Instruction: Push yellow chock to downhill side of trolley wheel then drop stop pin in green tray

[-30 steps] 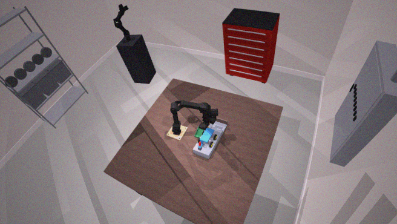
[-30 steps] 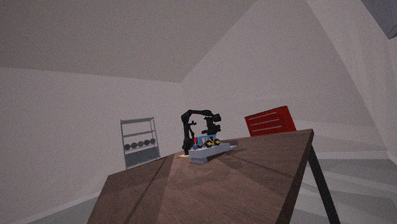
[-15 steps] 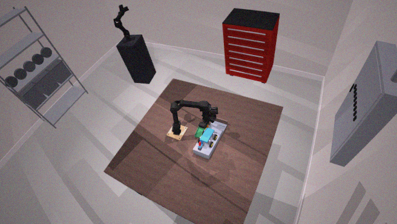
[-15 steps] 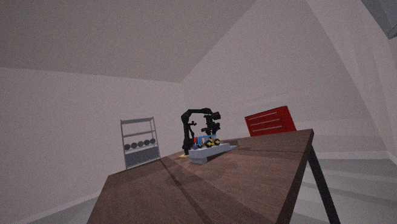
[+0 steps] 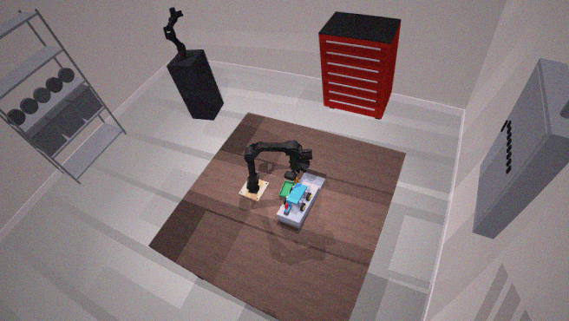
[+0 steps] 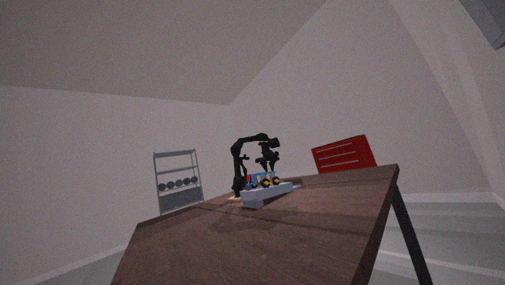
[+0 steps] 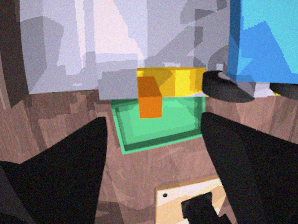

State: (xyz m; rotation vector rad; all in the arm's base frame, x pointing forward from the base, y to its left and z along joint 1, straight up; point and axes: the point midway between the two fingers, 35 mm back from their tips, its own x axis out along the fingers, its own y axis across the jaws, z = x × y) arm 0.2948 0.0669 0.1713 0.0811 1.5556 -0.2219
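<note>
The blue trolley point(image 5: 297, 193) point(image 6: 262, 174) point(image 7: 267, 45) stands on the pale ramp point(image 5: 299, 220) point(image 6: 269, 192) point(image 7: 55, 55). The red-headed stop pin point(image 5: 286, 206) point(image 6: 249, 178) stands upright at its uphill end. The yellow chock point(image 7: 182, 82) sits on the ramp, its right end at a black wheel point(image 7: 227, 89); whether they touch is hard to tell. Its orange handle point(image 7: 150, 102) point(image 5: 297, 180) points up. My gripper point(image 7: 154, 122) point(image 6: 269, 169) is open and empty, fingers apart on either side of the handle and above it. The green tray point(image 5: 286, 190) point(image 7: 175, 125) is empty.
The ramp's downhill end point(image 5: 315, 179) lies beyond the chock. The arm's wooden base plate point(image 5: 258, 196) point(image 7: 170, 205) is on the table beside the tray. The tray lies close along the ramp, on the arm's side.
</note>
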